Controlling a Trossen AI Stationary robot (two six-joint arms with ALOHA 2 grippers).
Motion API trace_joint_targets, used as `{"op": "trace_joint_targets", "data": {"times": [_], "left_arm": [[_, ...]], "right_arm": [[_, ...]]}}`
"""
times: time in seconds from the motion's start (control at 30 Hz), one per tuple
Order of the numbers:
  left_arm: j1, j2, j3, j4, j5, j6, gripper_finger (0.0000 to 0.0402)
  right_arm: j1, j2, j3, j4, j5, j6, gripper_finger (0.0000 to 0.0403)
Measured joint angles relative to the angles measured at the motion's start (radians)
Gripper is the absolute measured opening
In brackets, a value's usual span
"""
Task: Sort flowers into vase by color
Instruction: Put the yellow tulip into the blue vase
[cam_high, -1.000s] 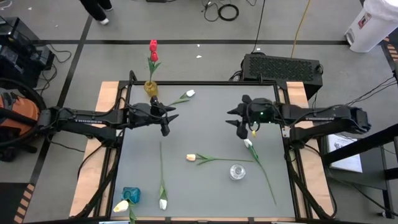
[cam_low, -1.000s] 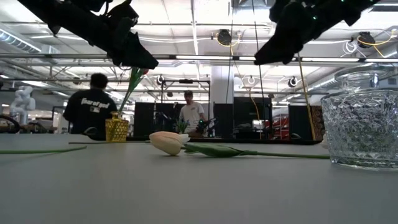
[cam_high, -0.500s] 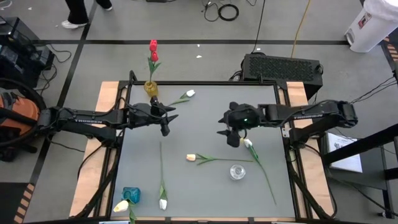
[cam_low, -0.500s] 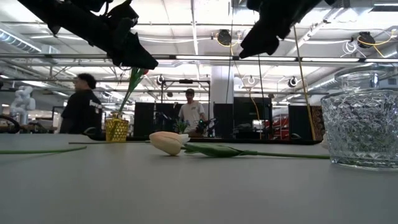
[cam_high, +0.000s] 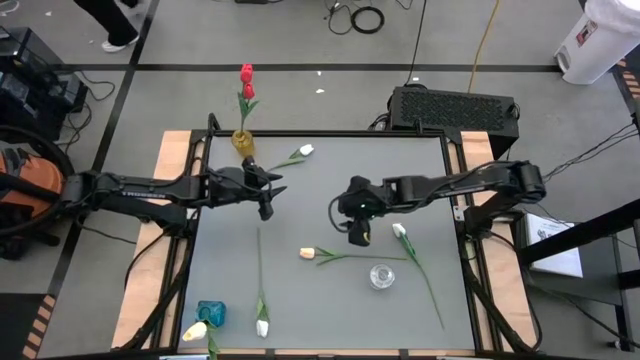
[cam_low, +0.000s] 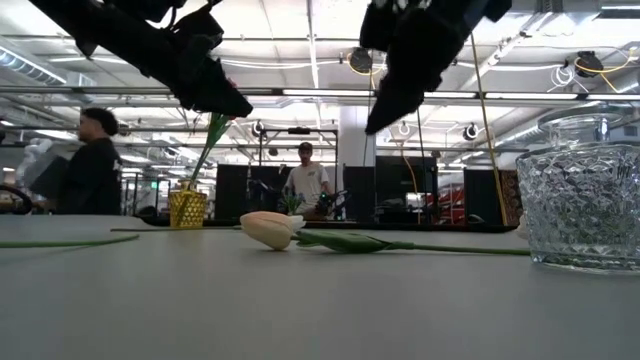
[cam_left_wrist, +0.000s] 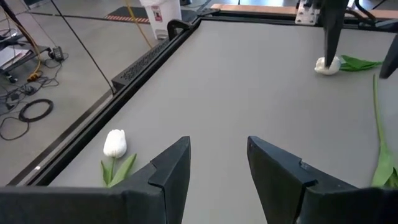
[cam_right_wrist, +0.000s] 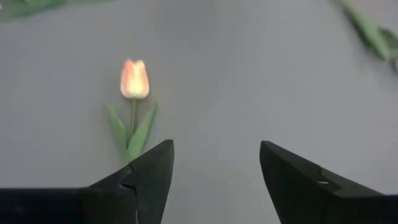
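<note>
High view first: the right gripper (cam_high: 358, 234) has been swung in from the right edge toward the middle of the grey matte surface (cam_high: 330, 300) over the last second, and its jaws have been spread a bit wider on the way, so they're now partly open with nothing held. It's now moving toward the cream-peach tulip with the long thin green stem (cam_high: 308, 254), which lies flat near the centre, so that one looks like the next pick; the white tulip with the leafy stem (cam_high: 399, 231) that the gripper was over earlier has been left lying just beside it. The left gripper (cam_high: 266, 195) hasn't budged, hovering at the left-back part of the surface with jaws open and empty. Only the two red tulips are sorted so far, standing upright in the small gold faceted vase (cam_high: 242, 141) at the back edge. Another white bud (cam_high: 306, 150) sits near that vase, one more white tulip (cam_high: 262, 327) near the front, and a yellowish one (cam_high: 195, 331) is leaned by the teal vase (cam_high: 211, 313). The cut-glass clear vase (cam_high: 381, 275) is empty. The buds look smooth and soft, the stems thin and floppy, so a pinch on the stem seems likely.
</note>
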Motion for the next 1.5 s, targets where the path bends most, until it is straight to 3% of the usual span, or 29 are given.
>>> {"op": "trace_joint_targets", "data": {"times": [0.43, 0.93, 1.5], "left_arm": [[0.000, 0.048, 0.000, -0.002, 0.000, -0.001, 0.0167], [0.001, 0.048, 0.000, 0.008, 0.000, -0.018, 0.0167], [0.001, 0.048, 0.000, 0.005, 0.000, -0.027, 0.0167]], "right_arm": [[0.032, 0.140, 0.000, 0.003, -0.061, 0.042, 0.0231], [0.139, 0.155, 0.000, 0.132, -0.058, 0.095, 0.0231], [0.150, 0.241, 0.000, 0.173, -0.049, 0.093, 0.0231]]}}
